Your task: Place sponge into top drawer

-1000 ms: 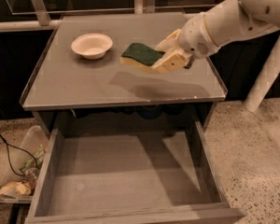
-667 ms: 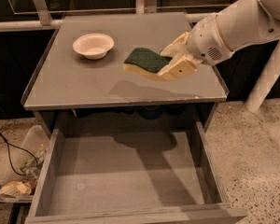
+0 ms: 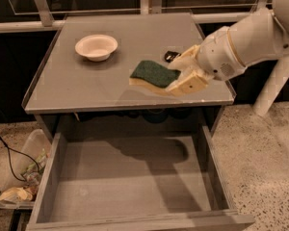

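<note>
Shifts forward since a second ago, toward front lip of cabinet top [image 3: 130, 105]; holds sponge [image 3: 153, 74] clamped at its right end in gripper [image 3: 177, 80], over the top's front right part, not yet over top drawer [image 3: 135, 191], pulled open below. Carry clear past the lip before lowering; keep level; release low over bare drawer floor. Open room ahead and below; bowl [image 3: 96, 46] well apart behind; drawer walls low.

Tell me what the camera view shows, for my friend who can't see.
The robot's gripper holds a green and yellow sponge above the grey cabinet top. Below it, the top drawer stands pulled open. A white bowl sits on the cabinet top.
</note>
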`<state>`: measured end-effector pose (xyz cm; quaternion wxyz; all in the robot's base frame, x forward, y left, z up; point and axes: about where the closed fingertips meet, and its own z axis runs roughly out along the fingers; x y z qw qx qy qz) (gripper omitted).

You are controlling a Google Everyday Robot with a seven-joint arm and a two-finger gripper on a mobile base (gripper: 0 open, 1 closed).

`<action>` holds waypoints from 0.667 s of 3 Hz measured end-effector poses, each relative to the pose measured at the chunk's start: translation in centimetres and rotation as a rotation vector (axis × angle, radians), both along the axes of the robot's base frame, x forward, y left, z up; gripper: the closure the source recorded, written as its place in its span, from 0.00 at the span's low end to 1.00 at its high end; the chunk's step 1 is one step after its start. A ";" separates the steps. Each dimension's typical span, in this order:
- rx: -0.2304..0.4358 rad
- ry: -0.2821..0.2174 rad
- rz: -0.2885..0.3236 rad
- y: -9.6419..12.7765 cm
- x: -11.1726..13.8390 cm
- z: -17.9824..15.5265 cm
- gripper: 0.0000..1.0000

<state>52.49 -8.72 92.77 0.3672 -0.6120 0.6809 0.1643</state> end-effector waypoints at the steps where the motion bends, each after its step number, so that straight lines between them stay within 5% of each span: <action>1: 0.013 -0.002 0.039 -0.4 -5.2 -2.1 1.00; 2: 0.028 -0.013 0.046 -1.4 -10.3 -5.9 1.00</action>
